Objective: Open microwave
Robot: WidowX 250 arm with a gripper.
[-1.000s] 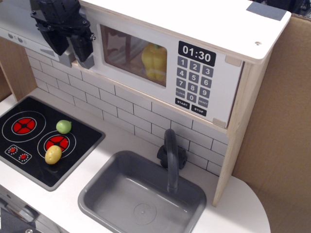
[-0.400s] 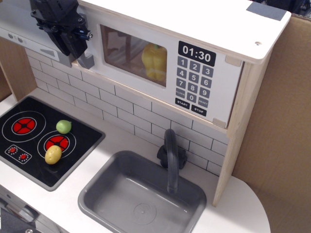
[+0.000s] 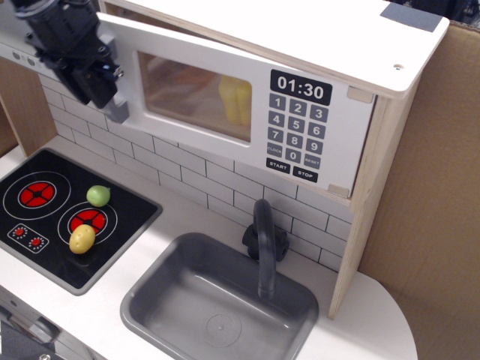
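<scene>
The large toy microwave (image 3: 300,112) – a pale wooden box with a white door, a clear window and a black number keypad reading 01:30 – sits high in the play kitchen, under a white top board and above a wall of white brick-pattern tiles (image 3: 202,176). Its white door (image 3: 202,90) stands partly ajar: the handle side on the left has swung out from the box while the keypad side on the right stays close to the frame. Behind the clear window a yellow toy pepper (image 3: 236,100) shows inside, somewhat dimmed by the tilted pane.

At the door's left edge the grey bar handle (image 3: 120,105) is mostly covered by the black robot gripper (image 3: 86,71), which comes in from the upper left corner. The fingers are closed narrowly around the handle, gripping it – only the handle's lower end shows below them.

Below the microwave, on the white countertop (image 3: 375,322), a grey plastic sink basin (image 3: 217,307) lies to the right of centre, with a dark grey curved tap (image 3: 262,244) standing at its back rim. To the left lies a black toy hob with red rings (image 3: 45,199). A small green round fruit (image 3: 98,195) and a yellow lemon-shaped fruit (image 3: 82,239) rest on it, near each other by the right-hand ring. A brown cardboard wall (image 3: 435,195) stands at the far right.
</scene>
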